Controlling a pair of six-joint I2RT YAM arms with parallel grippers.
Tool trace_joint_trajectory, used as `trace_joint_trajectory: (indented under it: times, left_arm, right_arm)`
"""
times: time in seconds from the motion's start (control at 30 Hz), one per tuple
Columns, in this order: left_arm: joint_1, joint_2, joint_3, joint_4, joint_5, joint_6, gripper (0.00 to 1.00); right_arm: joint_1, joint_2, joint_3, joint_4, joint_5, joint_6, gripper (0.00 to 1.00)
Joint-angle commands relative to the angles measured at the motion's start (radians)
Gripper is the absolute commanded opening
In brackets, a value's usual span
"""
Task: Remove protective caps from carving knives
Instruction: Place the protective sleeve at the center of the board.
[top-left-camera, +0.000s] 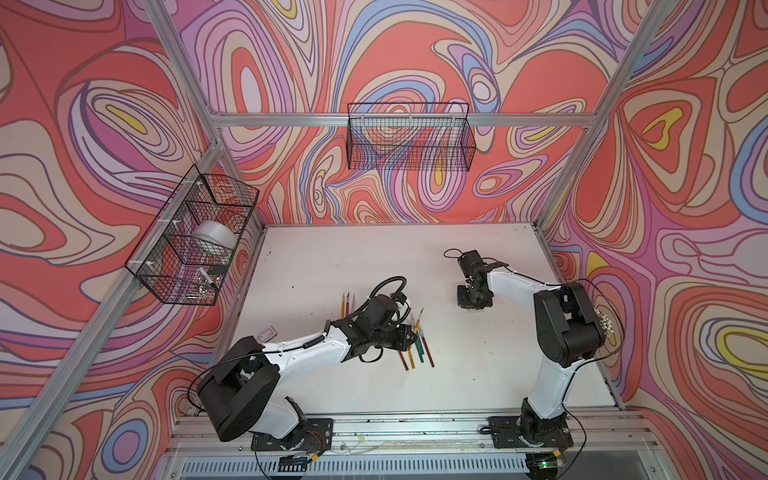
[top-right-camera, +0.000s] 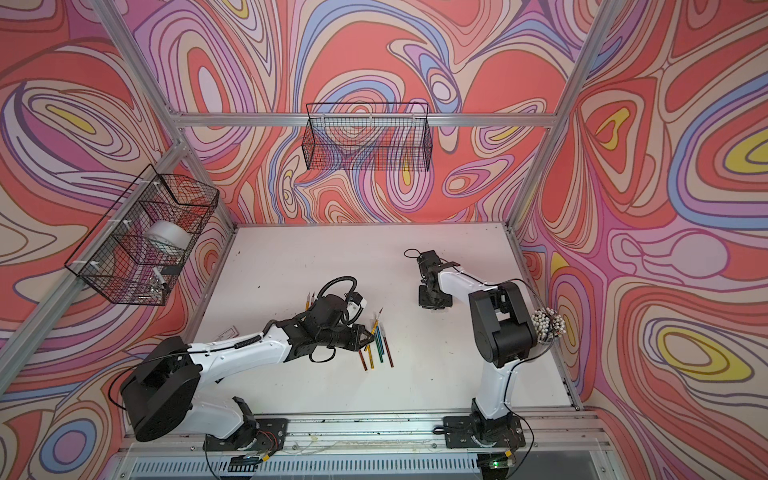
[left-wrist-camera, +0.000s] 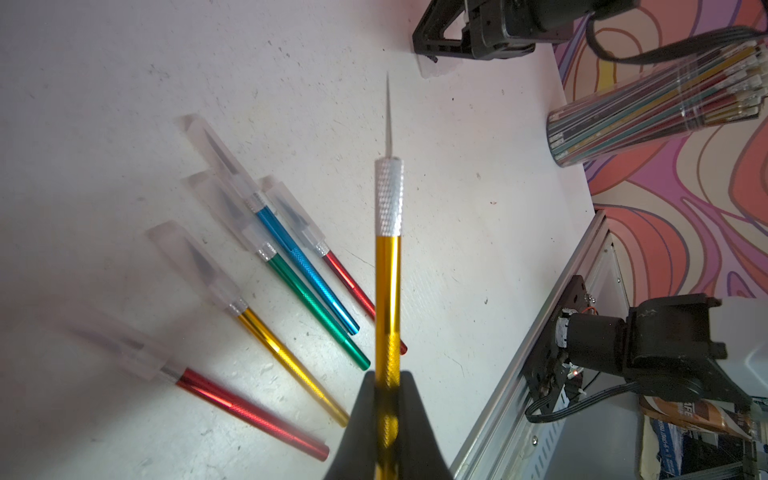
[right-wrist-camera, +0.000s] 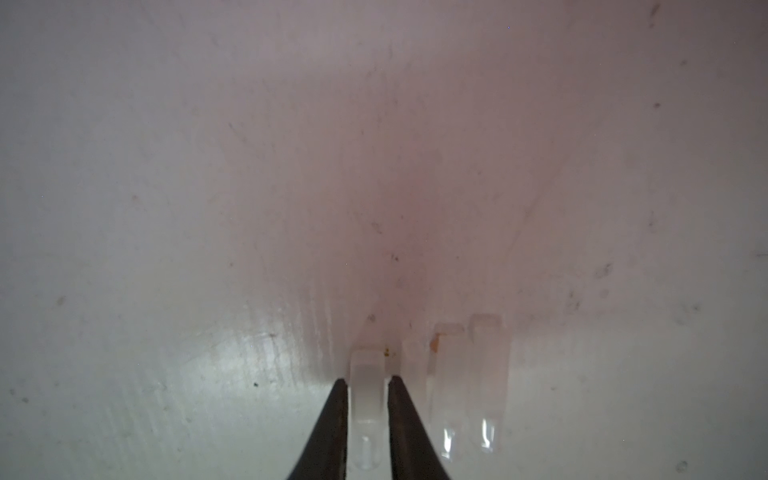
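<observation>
My left gripper (left-wrist-camera: 387, 382) is shut on a gold carving knife (left-wrist-camera: 387, 291) whose thin blade (left-wrist-camera: 389, 112) is bare; it hovers over the table (top-left-camera: 478, 374). Below it lie several capped knives: red (left-wrist-camera: 249, 411), gold (left-wrist-camera: 291, 361), green (left-wrist-camera: 320, 316), blue (left-wrist-camera: 303, 266) and another red (left-wrist-camera: 349, 282), each under a translucent protective cap (left-wrist-camera: 195, 266). Three bare knives (top-left-camera: 348, 303) lie farther back. My right gripper (right-wrist-camera: 368, 380) is down at the table with one cap (right-wrist-camera: 366, 399) between its fingers, beside loose caps (right-wrist-camera: 449, 382). Whether the fingers still press it is unclear.
A clear cup of white-tipped sticks (top-right-camera: 548, 324) stands at the table's right edge behind the right arm. A wire basket (top-left-camera: 409, 137) hangs on the back wall and another (top-left-camera: 191, 237) on the left wall. The front rail (top-left-camera: 415, 428) carries both arm bases.
</observation>
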Motion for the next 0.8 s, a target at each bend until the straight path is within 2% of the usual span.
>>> trace_joint_trajectory:
  times: [0.0, 0.23, 0.43, 0.6, 0.77]
  left_arm:
    - [-0.001, -0.009, -0.009, -0.002, -0.009, 0.007, 0.01]
    - [-0.002, -0.022, -0.006, -0.013, -0.022, 0.003, 0.00]
    - [0.002, -0.043, 0.009, -0.074, -0.067, 0.020, 0.00]
    - [0.023, -0.050, 0.034, -0.158, -0.109, 0.037, 0.00]
    - [0.052, -0.070, 0.081, -0.312, -0.203, 0.069, 0.00]
  right_arm:
    - [-0.004, 0.004, 0.018, 0.004, 0.007, -0.002, 0.21]
    - [-0.005, -0.029, 0.012, 0.000, 0.000, -0.005, 0.21]
    - [-0.004, -0.142, -0.030, 0.018, -0.021, -0.007, 0.21]
    - [-0.004, -0.277, -0.110, 0.091, -0.124, -0.010, 0.23]
    - [-0.004, -0.411, -0.208, 0.210, -0.325, -0.002, 0.33]
